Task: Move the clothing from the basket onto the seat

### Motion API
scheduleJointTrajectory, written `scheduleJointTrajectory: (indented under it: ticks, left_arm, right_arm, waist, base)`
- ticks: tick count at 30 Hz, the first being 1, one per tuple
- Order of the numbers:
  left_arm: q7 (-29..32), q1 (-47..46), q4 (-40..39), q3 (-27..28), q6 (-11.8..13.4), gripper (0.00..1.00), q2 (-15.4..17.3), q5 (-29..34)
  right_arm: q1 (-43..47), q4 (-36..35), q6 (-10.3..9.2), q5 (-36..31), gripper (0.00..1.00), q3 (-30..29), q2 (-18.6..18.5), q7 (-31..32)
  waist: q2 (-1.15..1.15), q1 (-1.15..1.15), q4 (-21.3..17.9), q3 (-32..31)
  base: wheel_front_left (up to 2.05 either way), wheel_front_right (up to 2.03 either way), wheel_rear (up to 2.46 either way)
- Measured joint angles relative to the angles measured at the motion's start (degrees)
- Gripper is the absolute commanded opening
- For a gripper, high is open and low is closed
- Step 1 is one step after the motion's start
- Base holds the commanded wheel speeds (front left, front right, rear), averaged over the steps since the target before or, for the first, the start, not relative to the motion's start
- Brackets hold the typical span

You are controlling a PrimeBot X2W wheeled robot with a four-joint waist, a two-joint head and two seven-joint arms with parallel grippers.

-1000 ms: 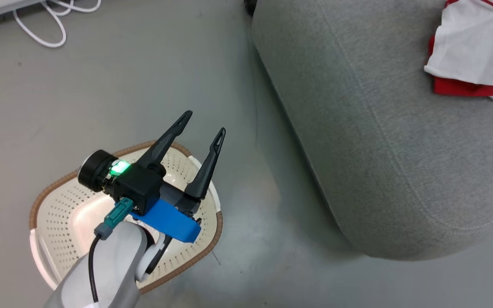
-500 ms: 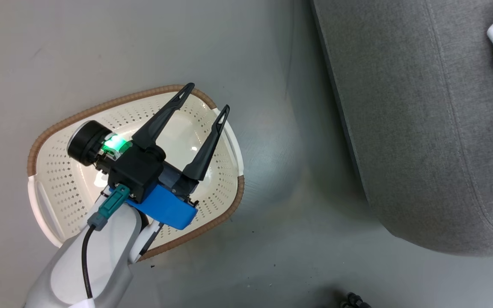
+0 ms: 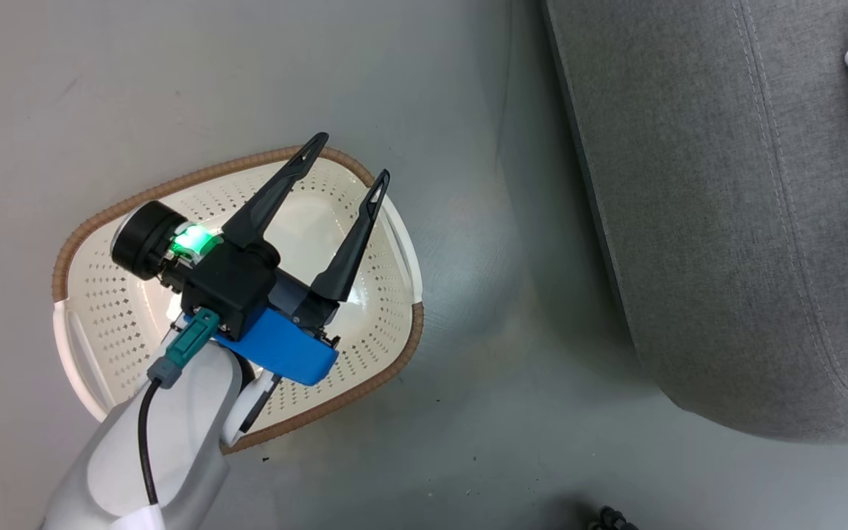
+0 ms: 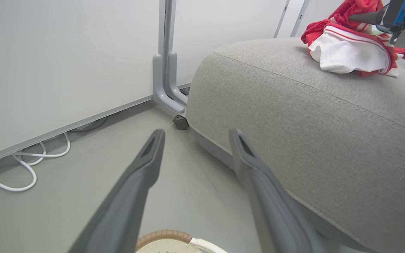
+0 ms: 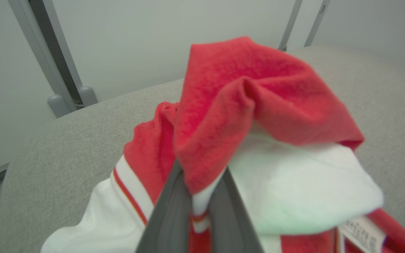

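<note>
Right wrist view: clothing (image 5: 251, 102) is pinched by the closed R gripper (image 5: 204, 179) over the seat (image 5: 65, 140), prob. for drop-off there, while the L gripper (image 3: 351, 155) is held spread wide, unloaded, above the basket (image 3: 100, 309).

Red-white clothing (image 4: 350, 52) bunched atop grey seat (image 4: 311, 123); cream perforated brown-rimmed basket (image 3: 100, 309) upright on floor (image 3: 247, 88), near seat.
</note>
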Motion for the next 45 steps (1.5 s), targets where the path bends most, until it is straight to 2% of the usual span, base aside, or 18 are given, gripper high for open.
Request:
scheduleJointTrajectory:
  ticks: [1, 2, 3, 13, 21, 28, 34, 45]
  left_arm:
    - [0.0, 0.0, 0.2, 0.0, 0.0, 1.0, -0.2, 0.0]
    - [0.0, 0.0, 0.4, 0.0, 0.0, 1.0, -0.5, -0.2]
    - [0.0, 0.0, 0.6, -0.1, 0.0, 1.0, -0.8, -0.4]
    - [0.0, 3.7, 2.7, 1.5, 0.0, 1.0, -4.9, -2.0]
    - [0.0, 11.4, 4.3, 5.4, 0.0, 1.0, -8.2, -3.8]
    - [0.0, 18.0, 5.5, 8.7, 0.0, 1.0, -10.2, -4.5]
    - [0.0, 22.7, 6.4, 12.5, 0.0, 1.0, -11.1, -4.9]
    - [0.0, 26.4, 7.1, 19.6, 0.0, 1.0, -12.3, -4.8]
  right_arm:
    - [0.0, 0.4, 0.0, 0.0, 0.8, 0.2, -0.1, -0.2]
    - [0.0, 0.9, 0.0, 0.0, 0.96, 0.7, -0.2, -0.3]
    - [0.0, 1.3, 0.0, 0.0, 1.0, 1.1, -0.3, -0.4]
    - [5.6, 2.9, 0.0, 0.6, 1.0, 7.7, -1.3, -2.2]
    - [15.8, -2.9, 0.0, 1.0, 1.0, 13.9, 0.6, -3.2]
    - [27.2, -12.6, 0.0, 1.3, 1.0, 16.1, 3.2, -3.1]
    - [36.3, -23.3, 0.0, 0.4, 1.0, 17.1, 6.9, 0.8]
    - [50.4, -40.5, 0.0, -2.0, 1.0, 16.5, 14.5, 6.2]
  waist:
    - [0.0, 0.0, 0.0, -0.2]
    - [0.0, 0.0, 0.0, -0.5]
    - [0.0, 0.0, 0.0, -0.9]
    - [0.0, -0.01, 1.0, -8.1]
    - [0.0, -0.01, 2.3, -17.2]
    - [0.0, -0.02, 4.0, -25.9]
    - [0.0, -0.03, 6.0, -32.1]
    - [0.0, -0.02, 12.4, -36.9]
  base:
    - [0.0, 0.0, 0.0]
    - [0.0, 0.0, 0.0]
    - [0.0, 0.0, 0.0]
    - [0.0, 0.0, 0.0]
    - [0.0, 0.0, 0.0]
    - [0.0, 0.0, 0.0]
    - [0.0, 0.0, 0.0]
    - [0.0, 0.0, 0.0]
